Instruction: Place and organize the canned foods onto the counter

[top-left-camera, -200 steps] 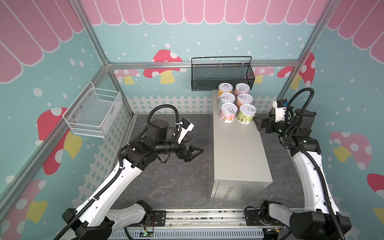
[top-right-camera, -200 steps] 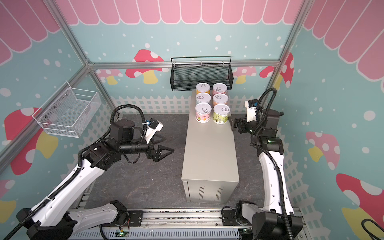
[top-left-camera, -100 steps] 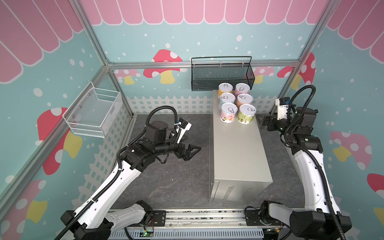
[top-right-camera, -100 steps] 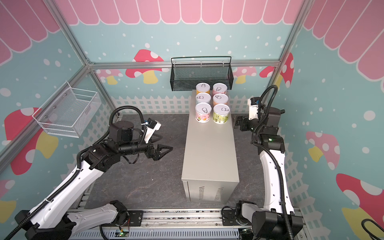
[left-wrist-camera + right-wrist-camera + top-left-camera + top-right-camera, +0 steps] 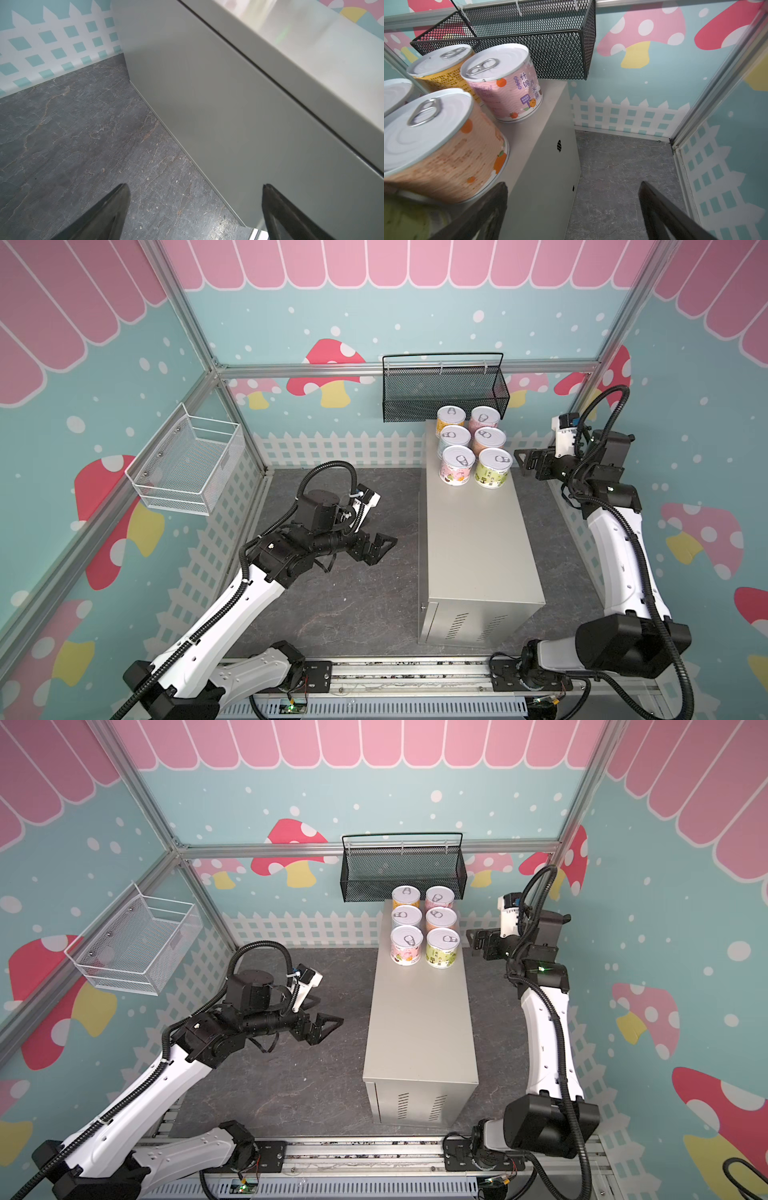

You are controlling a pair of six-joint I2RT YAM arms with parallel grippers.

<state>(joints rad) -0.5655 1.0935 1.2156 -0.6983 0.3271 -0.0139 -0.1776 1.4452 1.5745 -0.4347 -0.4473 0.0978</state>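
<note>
— Checked the canned foods?

— Counted six, all upright at the far end of the desk, below the black mesh basket. Ranked in two files of three: yellow can and pink can at the back, light blue can and orange can in the middle, pink-white can and green can nearest the bare stretch of the top.

— Found any off the desk?

— Found none on the floor and none in the white wire basket.

— And the claws?

— Noted the left claw spread wide and empty, high over the floor beside the long flank of the desk, well apart from the cans. Noted the right claw spread wide too, gripping nothing, at the desk's edge just beside the green can. Judged it clear of the can, despite the blur at that corner of the right wrist view.

— Verdict?

— Judged the placing done, with all six up on top. Judged the ordering as good as done, going by the even rows. Would ask, at most, for a slight squaring of the files and for both arms to be drawn away.
</note>
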